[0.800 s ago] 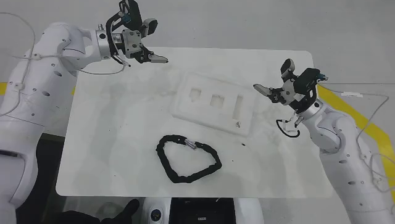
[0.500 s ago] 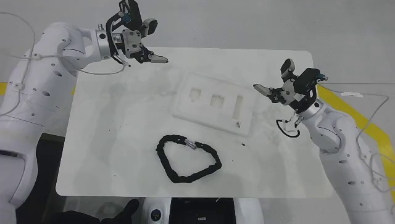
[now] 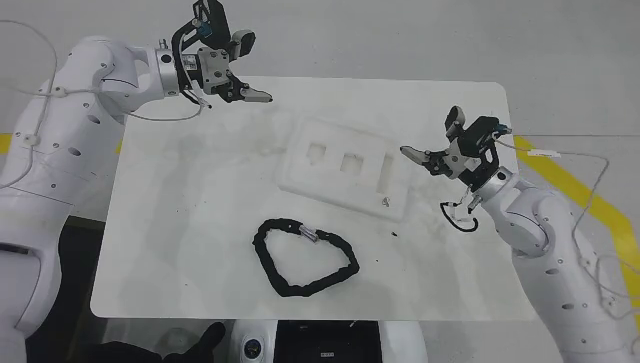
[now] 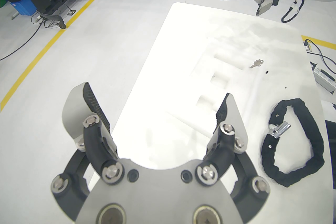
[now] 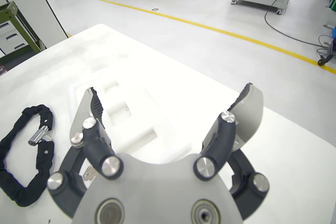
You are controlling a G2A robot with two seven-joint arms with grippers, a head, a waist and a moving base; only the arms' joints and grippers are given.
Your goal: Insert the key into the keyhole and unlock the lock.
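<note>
Lying in a closed loop near the front edge of the white desk [image 3: 180, 223]: black fabric-sleeved chain lock [image 4: 319, 141]. Its silver lock cylinder [image 4: 281, 129] sits on the far side of the loop, pointing into the loop's middle.

White foam tray [image 3: 330, 185], three rectangular recesses, mid-desk, set at a slight angle to the desk's edges.

Small silver key [image 3: 384, 201] flat on the tray's near right corner, apart from the lock and touched by neither hand.

Left hand [image 4: 156, 89] hangs above the desk's far left corner, fingers spread wide, nothing between the ribbed pads. It is well apart from key and lock.

Right hand [image 5: 170, 87] is held over the desk near the right edge, just beside the tray's right end. Fingers wide apart, empty. The key lies below and close to it, partly hidden behind the hand in the right wrist view.
</note>
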